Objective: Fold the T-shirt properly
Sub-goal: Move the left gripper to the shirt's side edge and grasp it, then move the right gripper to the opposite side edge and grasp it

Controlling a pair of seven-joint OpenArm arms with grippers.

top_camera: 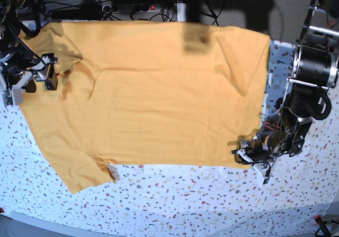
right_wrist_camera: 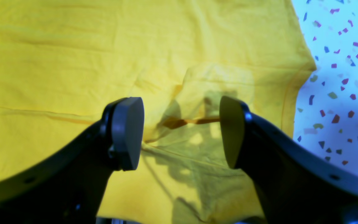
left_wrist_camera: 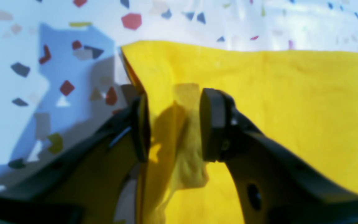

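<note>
The left claw [left_wrist_camera: 174, 127] sits at a corner of the T-shirt [top_camera: 153, 99], its pads [left_wrist_camera: 211, 124] parted with a raised ridge of yellow cloth standing in the gap between them — one pad lies at the cloth's folded edge, the other over the flat fabric. The pads do not meet on the cloth, so I cannot tell whether it is gripped. In the base view this claw [top_camera: 248, 153] is at the shirt's lower corner on that view's right, low over the desk [top_camera: 185, 200].

The right claw [right_wrist_camera: 181, 133] hangs spread wide above the shirt near a sleeve seam, its pads [right_wrist_camera: 127, 132] well apart and nothing between them but its own shadow on the fabric below. In the base view it [top_camera: 45, 73] is at the shirt's left end, by the upper sleeve.

The T-shirt lies spread flat and unfolded across the speckled desk — orange-yellow, mostly smooth with shallow wrinkles, one short sleeve pointing toward the lower edge of the base view. Cables [top_camera: 106, 7] run behind the desk's back edge.
</note>
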